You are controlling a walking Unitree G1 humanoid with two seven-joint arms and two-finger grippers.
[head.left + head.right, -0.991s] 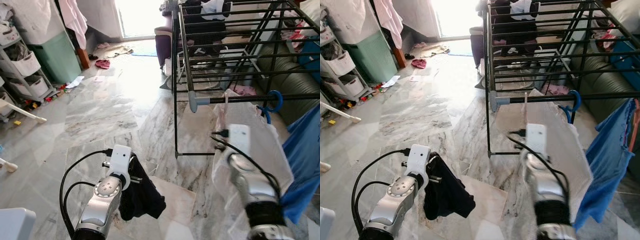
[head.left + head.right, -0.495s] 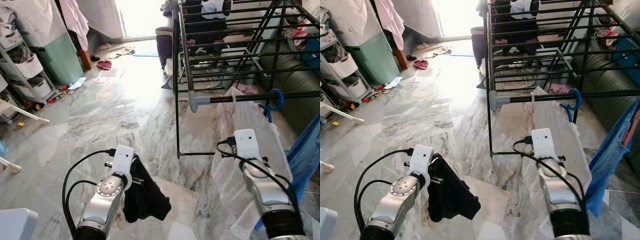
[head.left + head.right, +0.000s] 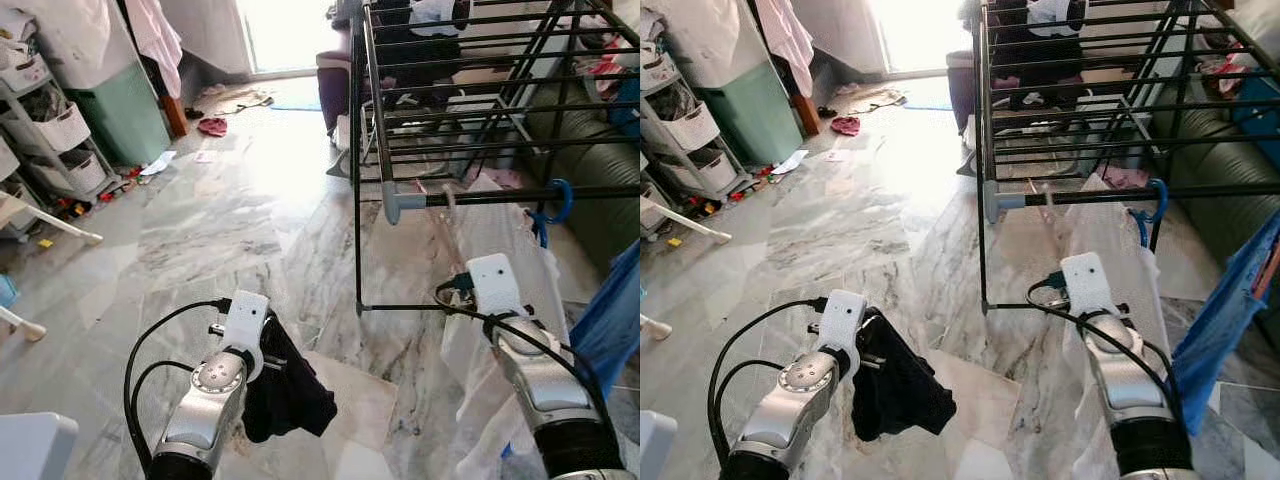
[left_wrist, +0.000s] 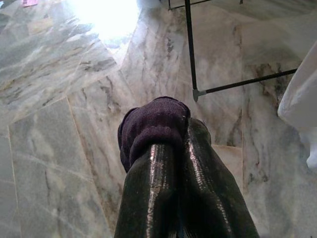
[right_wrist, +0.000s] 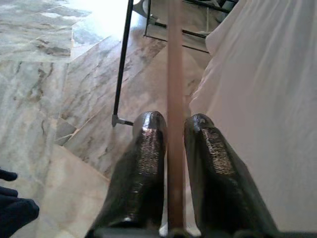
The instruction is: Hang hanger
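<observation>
A robot stands on a marble floor (image 3: 200,230) before a black drying rack (image 3: 450,110). Its right pincer (image 5: 172,130) is closed on the thin pinkish stem of a hanger (image 5: 174,74), in front of a white garment (image 3: 500,260). The hanger's hook end reaches up to the rack's near rail (image 3: 500,197), beside a blue hook (image 3: 553,200); whether it rests on the rail cannot be told. The left pincer (image 4: 171,134), held low over the floor, is clamped shut on a dark purple cloth (image 3: 290,385) that droops from it.
</observation>
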